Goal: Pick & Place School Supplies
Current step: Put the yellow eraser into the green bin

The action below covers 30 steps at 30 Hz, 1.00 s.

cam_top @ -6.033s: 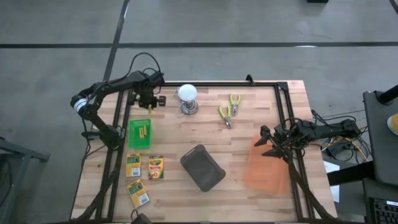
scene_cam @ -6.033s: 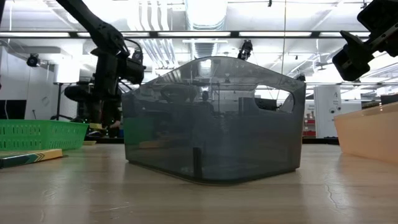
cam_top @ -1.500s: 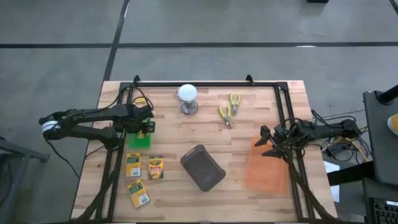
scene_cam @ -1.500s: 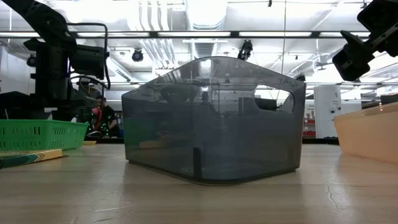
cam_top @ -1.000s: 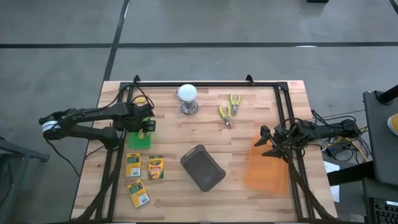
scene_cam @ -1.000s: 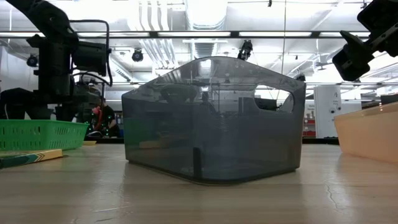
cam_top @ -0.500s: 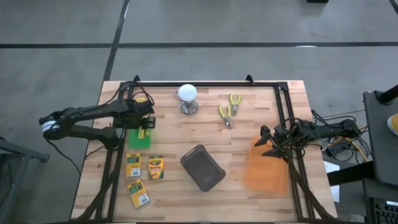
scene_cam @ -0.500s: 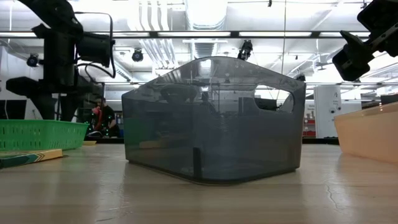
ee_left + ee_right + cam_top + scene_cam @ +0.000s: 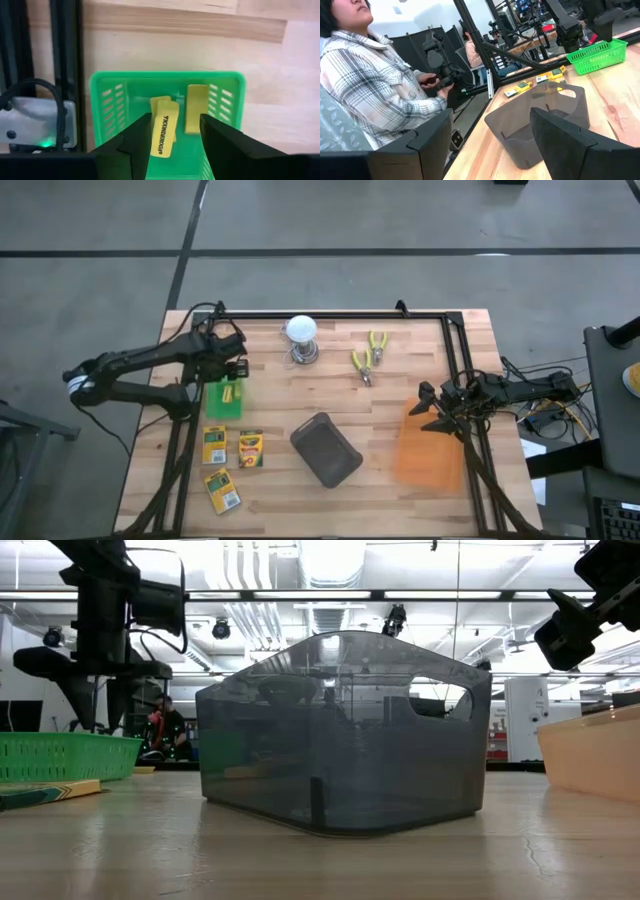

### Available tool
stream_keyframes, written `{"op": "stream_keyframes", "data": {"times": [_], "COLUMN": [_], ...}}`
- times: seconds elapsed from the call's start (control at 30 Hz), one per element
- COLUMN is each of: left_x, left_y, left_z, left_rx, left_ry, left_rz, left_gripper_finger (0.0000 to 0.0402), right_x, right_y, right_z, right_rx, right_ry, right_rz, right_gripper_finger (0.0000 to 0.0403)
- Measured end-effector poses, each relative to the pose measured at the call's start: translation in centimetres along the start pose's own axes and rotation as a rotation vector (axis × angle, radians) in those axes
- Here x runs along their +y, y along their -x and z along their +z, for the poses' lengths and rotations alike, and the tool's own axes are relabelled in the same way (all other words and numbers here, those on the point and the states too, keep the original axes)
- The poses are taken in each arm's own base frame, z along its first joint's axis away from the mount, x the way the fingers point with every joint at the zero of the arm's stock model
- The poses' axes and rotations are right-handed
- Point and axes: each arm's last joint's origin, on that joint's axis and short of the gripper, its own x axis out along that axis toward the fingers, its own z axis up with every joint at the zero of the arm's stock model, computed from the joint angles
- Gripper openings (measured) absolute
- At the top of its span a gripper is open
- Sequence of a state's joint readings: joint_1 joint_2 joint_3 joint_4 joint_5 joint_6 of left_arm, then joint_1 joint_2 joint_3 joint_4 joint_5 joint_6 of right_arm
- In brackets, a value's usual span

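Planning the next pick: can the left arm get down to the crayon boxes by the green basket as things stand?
Probably yes. The left gripper hangs open above the green basket, and the three crayon boxes lie flat, uncovered, on the table just beyond it.

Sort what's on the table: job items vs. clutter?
Job: three crayon boxes, yellow pieces in the green basket, left gripper open above it.

Clutter: bulb, pliers, grey bin, orange bin; right gripper idle over it.

grey concrete floor [image 9: 400, 220], ceiling strip lights [image 9: 330, 595]
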<state>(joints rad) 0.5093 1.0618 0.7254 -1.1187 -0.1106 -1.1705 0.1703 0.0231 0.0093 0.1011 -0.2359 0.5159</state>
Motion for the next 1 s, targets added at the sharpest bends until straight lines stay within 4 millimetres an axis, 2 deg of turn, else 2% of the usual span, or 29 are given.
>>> {"op": "stream_keyframes", "data": {"times": [0.37, 0.67, 0.87, 1.0], "left_x": [0.2, 0.3, 0.2, 0.1], "left_y": [0.6, 0.8, 0.8, 0.8], "left_z": [1.5, 3.1, 4.3, 5.2], "left_rx": [-0.021, -0.075, -0.13, -0.185], "left_ry": [0.107, 0.231, 0.139, -0.005], "left_rz": [-0.019, -0.06, -0.114, -0.145], "left_gripper_finger": [0.017, 0.017, 0.017, 0.017], "right_x": [0.0, 0.0, 0.0, 0.0], "right_y": [0.0, 0.0, 0.0, 0.0], "right_z": [0.0, 0.0, 0.0, 0.0], "right_rx": [0.0, 0.0, -0.001, 0.0], "right_ry": [0.0, 0.0, 0.0, 0.0], "right_rz": [0.0, -0.001, -0.001, 0.0], "right_gripper_finger": [0.0268, 0.0259, 0.0261, 0.0265]}}
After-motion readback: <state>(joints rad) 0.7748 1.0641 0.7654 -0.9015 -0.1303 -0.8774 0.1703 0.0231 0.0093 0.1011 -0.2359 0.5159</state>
